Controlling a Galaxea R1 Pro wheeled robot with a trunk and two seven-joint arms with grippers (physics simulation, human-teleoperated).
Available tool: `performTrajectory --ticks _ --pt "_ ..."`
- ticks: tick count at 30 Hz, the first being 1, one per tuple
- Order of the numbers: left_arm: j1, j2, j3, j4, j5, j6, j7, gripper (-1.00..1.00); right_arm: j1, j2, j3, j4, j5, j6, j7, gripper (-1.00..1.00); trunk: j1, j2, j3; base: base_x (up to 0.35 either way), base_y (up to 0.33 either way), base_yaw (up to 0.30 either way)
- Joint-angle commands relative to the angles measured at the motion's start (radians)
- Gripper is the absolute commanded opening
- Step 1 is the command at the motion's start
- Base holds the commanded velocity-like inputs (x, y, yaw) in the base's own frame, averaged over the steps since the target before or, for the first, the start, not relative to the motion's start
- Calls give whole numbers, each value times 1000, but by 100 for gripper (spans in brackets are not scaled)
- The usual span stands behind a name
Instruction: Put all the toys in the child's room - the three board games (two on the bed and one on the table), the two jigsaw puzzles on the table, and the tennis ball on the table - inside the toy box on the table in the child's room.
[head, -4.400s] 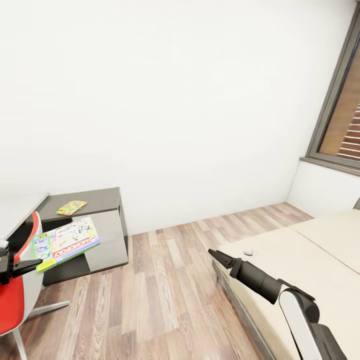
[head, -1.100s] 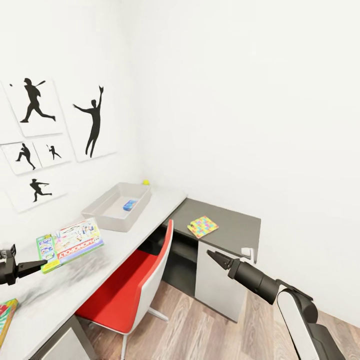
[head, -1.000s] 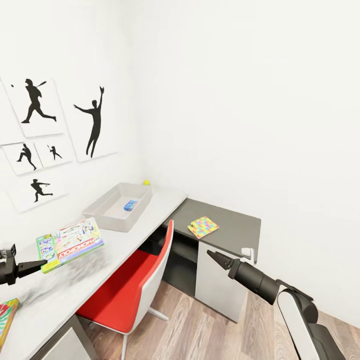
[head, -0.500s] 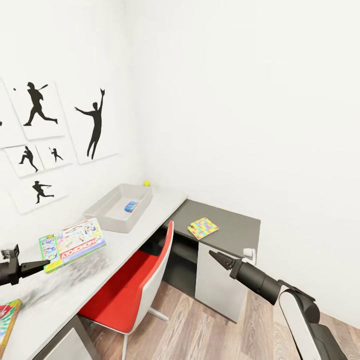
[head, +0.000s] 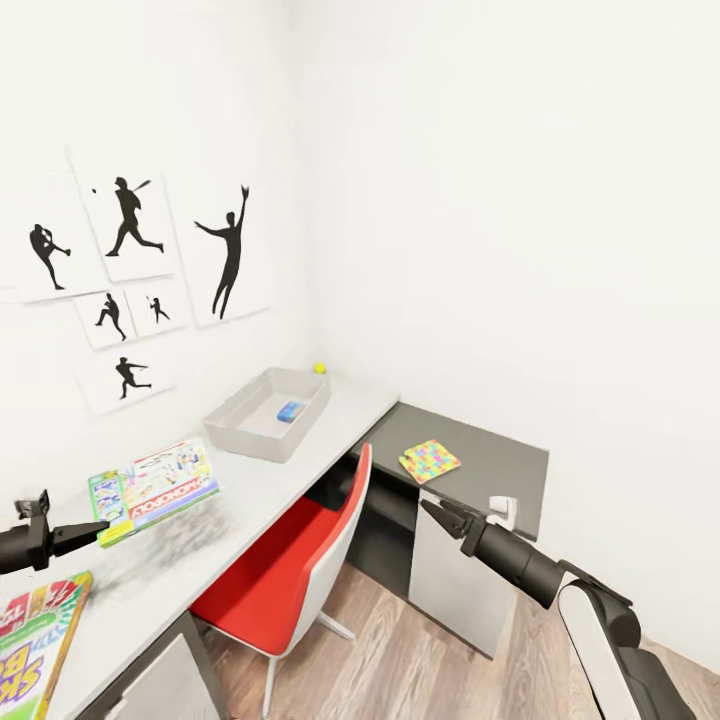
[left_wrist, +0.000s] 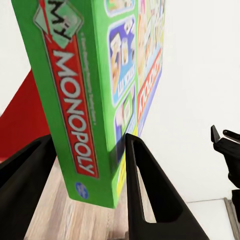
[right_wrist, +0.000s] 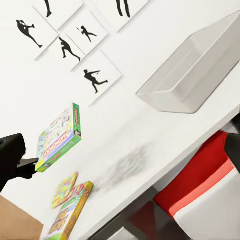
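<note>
So, carrying the Monopoly box (head: 155, 483) pinched at one short end by the left gripper (left_wrist: 85, 165), held out over the table (head: 250, 490), well short of the toy box (head: 268, 412). Looks stiff, light, a bit slick, so probably levers in such an end pinch; better gripped nearer the middle. Long axis running straight out from the fingers, roughly along the desk toward the bin, face tilted up. Right gripper (head: 437, 513) hanging empty to the right of the red chair (head: 300, 560); can't tell if parted or closed.
</note>
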Motion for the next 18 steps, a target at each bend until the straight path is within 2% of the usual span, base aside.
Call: performTrajectory --ticks 1,4,13,18 --pt "-1 -3 1 0 -2 10 -4 -100 -1 1 -1 -1 -6 7 1 100 -4 5 2 -219 0 263" --pt "-1 -8 1 -1 -2 10 -4 -100 0 0 0 -2 -6 7 1 100 -15 26 14 -119 0 264" --pt "-1 -9 2 0 3 0 -4 -100 0 0 2 -3 -6 6 1 100 -15 26 21 -16 0 265" --pt "-1 -24 4 0 2 -3 -4 -100 0 0 3 -4 -5 5 1 100 -15 26 25 129 -87 265"
